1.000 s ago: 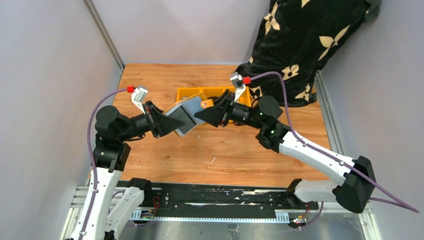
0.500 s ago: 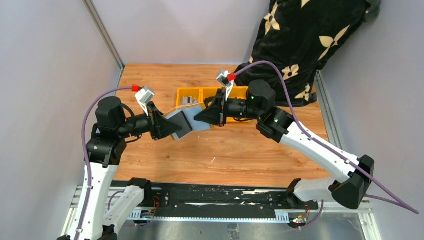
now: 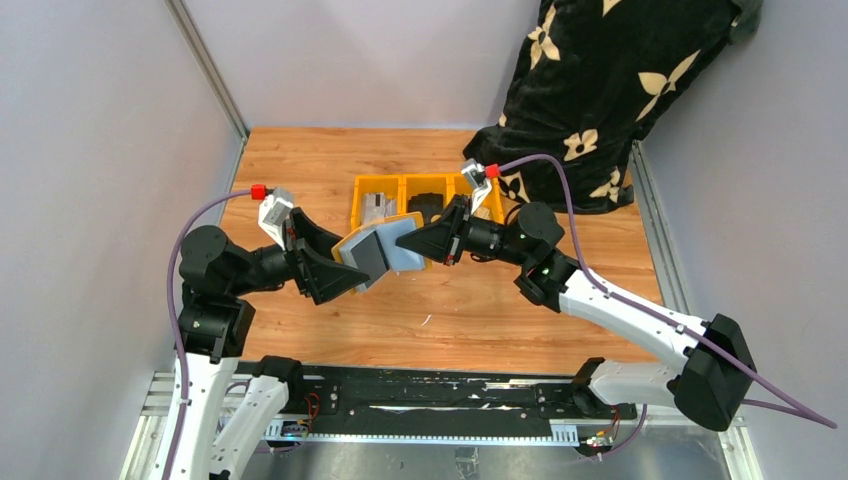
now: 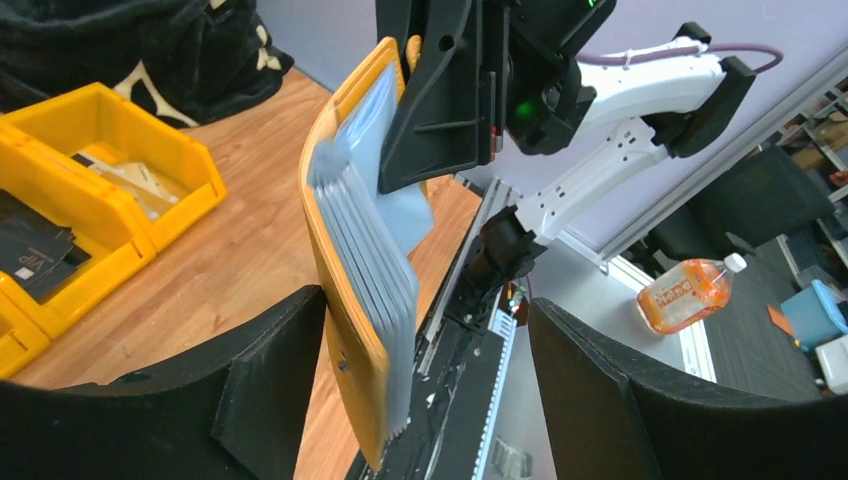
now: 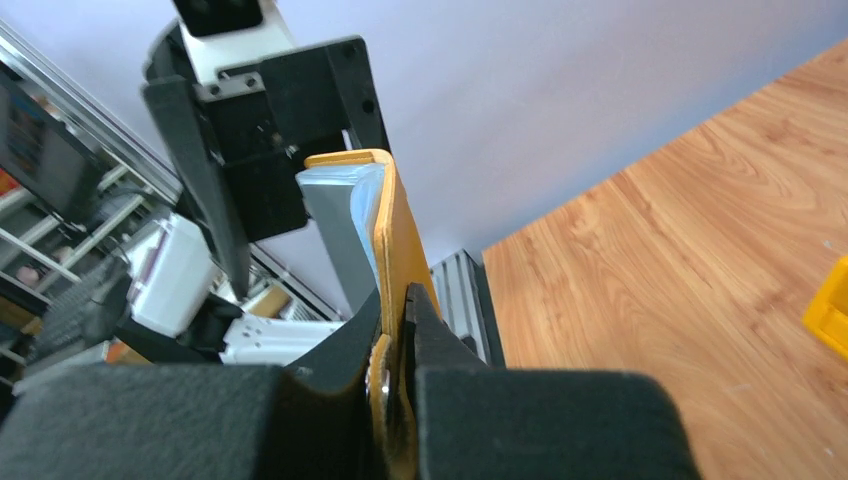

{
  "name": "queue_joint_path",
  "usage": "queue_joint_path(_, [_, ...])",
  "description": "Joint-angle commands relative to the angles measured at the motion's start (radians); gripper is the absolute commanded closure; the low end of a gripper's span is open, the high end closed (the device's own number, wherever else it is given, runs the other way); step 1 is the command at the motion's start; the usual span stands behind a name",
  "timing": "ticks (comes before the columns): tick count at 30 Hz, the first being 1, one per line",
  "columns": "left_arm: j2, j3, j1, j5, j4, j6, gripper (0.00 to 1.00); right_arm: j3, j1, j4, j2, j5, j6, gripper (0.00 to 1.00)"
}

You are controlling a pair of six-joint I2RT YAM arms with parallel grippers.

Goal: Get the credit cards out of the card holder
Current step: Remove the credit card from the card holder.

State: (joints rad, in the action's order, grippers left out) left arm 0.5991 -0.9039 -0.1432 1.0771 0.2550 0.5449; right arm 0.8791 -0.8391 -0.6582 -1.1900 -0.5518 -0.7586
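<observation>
The mustard card holder (image 3: 352,243) hangs open in the air between both arms. My right gripper (image 3: 408,241) is shut on its mustard flap (image 5: 393,250), beside the snap tab. Pale blue-grey leaves (image 4: 372,250) fan out from the inside of the holder; I cannot tell credit cards from pocket sleeves among them. My left gripper (image 3: 350,265) is open around the holder's lower end. The holder's mustard cover (image 4: 345,330) stands close to the left finger (image 4: 270,390), and the other finger (image 4: 620,400) is far off it.
Yellow bins (image 3: 462,185) stand in a row at the back of the wooden table, holding a black wallet (image 3: 428,204) and some cards (image 3: 377,206). A black flowered cloth (image 3: 590,90) hangs at the back right. Grey walls close the sides.
My left gripper's jaws have spread open, letting go of the holder, and that arm has drawn back. My right gripper has closed on the holder's flap and now carries it.
</observation>
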Motion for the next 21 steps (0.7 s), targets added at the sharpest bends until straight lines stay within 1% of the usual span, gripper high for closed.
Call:
queue_joint_path(1, [-0.009,0.011,0.002,0.004,-0.080,0.069,0.25,-0.030,0.015,-0.272,0.047,0.075,-0.121,1.00])
queue_joint_path(5, [0.001,0.009,0.002,-0.065,-0.068,0.065,0.27,-0.045,0.015,-0.298,0.059,0.069,-0.138,1.00])
queue_joint_path(8, [0.005,0.012,0.002,-0.081,-0.073,0.062,0.28,-0.052,0.015,-0.307,0.070,0.061,-0.145,1.00])
queue_joint_path(10, [0.005,0.035,0.002,-0.062,-0.146,0.127,0.28,-0.055,0.015,-0.328,0.069,0.053,-0.158,1.00])
queue_joint_path(11, [0.004,0.049,0.002,-0.044,-0.202,0.190,0.28,-0.057,0.015,-0.342,0.066,0.050,-0.166,1.00])
queue_joint_path(13, [0.005,0.091,0.002,-0.010,-0.344,0.293,0.27,-0.061,0.015,-0.367,0.059,0.049,-0.181,1.00])
queue_joint_path(14, [0.011,0.111,0.002,0.000,-0.420,0.368,0.25,-0.061,0.015,-0.376,0.055,0.048,-0.186,1.00])
queue_joint_path(17, [0.040,0.135,0.001,0.021,-0.488,0.429,0.26,-0.065,0.014,-0.412,0.035,0.049,-0.202,1.00])
queue_joint_path(21, [0.047,0.124,0.001,0.032,-0.565,0.496,0.32,-0.072,0.014,-0.475,0.007,0.045,-0.228,1.00])
